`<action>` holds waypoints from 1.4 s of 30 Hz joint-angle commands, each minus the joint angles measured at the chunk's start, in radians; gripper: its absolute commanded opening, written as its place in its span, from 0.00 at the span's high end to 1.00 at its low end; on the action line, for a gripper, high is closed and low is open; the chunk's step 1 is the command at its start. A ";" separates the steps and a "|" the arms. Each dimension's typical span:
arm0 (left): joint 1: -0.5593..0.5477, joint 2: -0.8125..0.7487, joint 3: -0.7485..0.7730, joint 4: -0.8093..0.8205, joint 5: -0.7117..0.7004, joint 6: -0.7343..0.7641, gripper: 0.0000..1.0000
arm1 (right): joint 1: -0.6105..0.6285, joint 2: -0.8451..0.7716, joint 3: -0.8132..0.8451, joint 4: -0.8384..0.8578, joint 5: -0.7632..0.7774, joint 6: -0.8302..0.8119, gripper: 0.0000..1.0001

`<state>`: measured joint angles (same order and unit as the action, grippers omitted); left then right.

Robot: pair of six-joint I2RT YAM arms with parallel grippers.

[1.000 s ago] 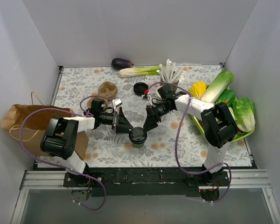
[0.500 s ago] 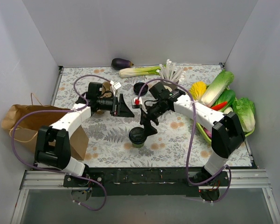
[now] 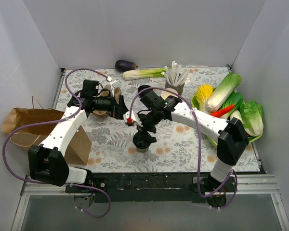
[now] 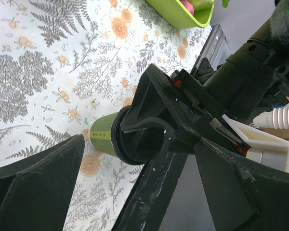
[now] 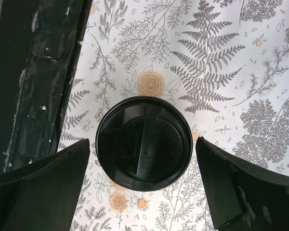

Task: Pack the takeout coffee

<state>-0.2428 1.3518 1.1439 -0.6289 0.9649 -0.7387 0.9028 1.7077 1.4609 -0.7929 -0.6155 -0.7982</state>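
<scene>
The takeout coffee (image 3: 143,143), a green-bottomed cup with a black lid, stands on the floral table near the front middle. My right gripper (image 3: 143,135) hangs straight above it, open. In the right wrist view the lid (image 5: 143,139) sits between my two spread fingers (image 5: 38,192), neither touching it. My left gripper (image 3: 121,109) is open and empty, back and left of the cup. In the left wrist view the cup (image 4: 102,137) shows with the right gripper (image 4: 183,106) over it.
A brown paper bag (image 3: 31,126) lies open at the table's left edge. A crumpled brown item (image 3: 102,100) sits by my left gripper. A cup of white sticks (image 3: 175,77), an eggplant (image 3: 125,65), a leek (image 3: 144,73) and a green vegetable tray (image 3: 209,134) line the back and right.
My left gripper has drawn back from the cup upward and a little toward the back. My right gripper has swung over the cup and now points down at its lid.
</scene>
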 commanded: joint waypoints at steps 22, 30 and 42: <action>0.138 -0.057 0.071 -0.009 -0.080 -0.019 0.02 | 0.077 -0.037 -0.001 -0.031 0.131 -0.018 0.03; 0.145 -0.046 0.068 -0.006 -0.077 -0.025 0.02 | 0.077 -0.045 0.035 -0.054 0.109 -0.016 0.03; 0.146 -0.036 0.065 0.003 -0.063 -0.047 0.02 | 0.074 -0.056 0.039 -0.091 0.108 -0.032 0.02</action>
<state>-0.1032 1.3334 1.1889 -0.6483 0.8898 -0.7792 0.9810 1.6909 1.4658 -0.8452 -0.4820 -0.8165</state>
